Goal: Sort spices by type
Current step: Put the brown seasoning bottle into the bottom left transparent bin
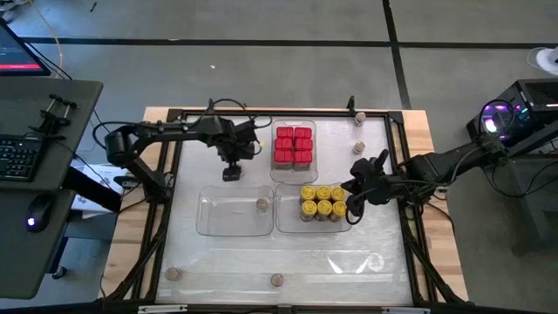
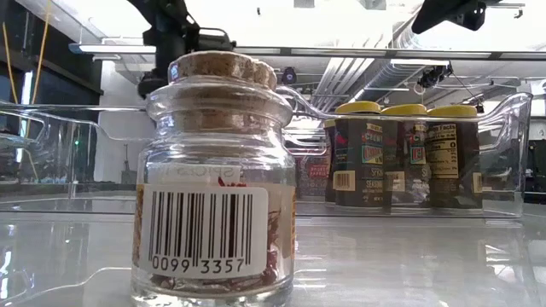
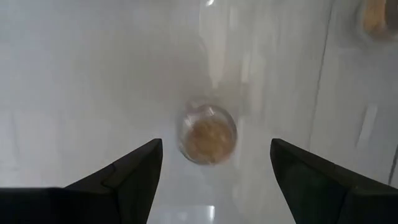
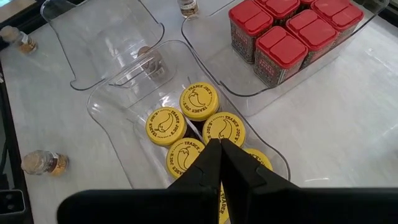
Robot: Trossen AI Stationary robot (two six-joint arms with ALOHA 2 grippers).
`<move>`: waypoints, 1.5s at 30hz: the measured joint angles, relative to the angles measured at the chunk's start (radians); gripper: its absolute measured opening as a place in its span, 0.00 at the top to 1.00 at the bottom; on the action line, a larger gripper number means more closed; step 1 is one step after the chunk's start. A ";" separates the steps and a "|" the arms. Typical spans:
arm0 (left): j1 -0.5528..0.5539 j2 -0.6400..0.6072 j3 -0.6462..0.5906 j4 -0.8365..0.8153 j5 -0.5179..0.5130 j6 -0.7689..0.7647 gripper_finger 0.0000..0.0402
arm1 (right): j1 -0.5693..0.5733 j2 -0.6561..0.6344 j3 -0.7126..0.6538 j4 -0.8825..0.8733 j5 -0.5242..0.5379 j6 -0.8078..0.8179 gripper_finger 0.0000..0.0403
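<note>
1. The left claw [image 1: 231, 174] hangs with its fingers spread wide and empty above the desk [image 1: 384, 262], just behind the left clear tray [image 1: 209, 222]; its wrist view looks straight down on a cork-topped jar [image 3: 207, 133] standing between the two dark fingers [image 3: 124, 177] without touching them
2. That tray holds one small cork-topped jar [image 1: 261, 205] near its right wall
3. The right claw [image 4: 219, 147] is pinched fully shut, holding nothing, and hovers over the yellow-lidded jars [image 1: 323, 201], which stand packed together in the right front tray [image 1: 288, 222]
4. Their yellow lids [image 4: 199, 102] read "TRADER JOE'S" around a chili pepper drawing; in the low view their dark labels carry small print too fine to read
5. Six red boxes [image 1: 294, 145] with red lids sit in a tight block in the rear tray [image 1: 309, 174]
6. Loose cork-topped jars stand about the desk: two at the back right [image 1: 358, 116], two along the front edge [image 1: 277, 280]
7. The nearest one [image 2: 215, 179] fills the low view: clear glass, cork stopper, reddish threads inside, a white barcode label reading "0099 3357"
</note>
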 joint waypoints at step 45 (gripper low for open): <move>-0.056 -0.050 -0.203 0.297 -0.136 0.099 0.66 | 0.000 0.000 0.000 -0.006 -0.002 0.013 1.00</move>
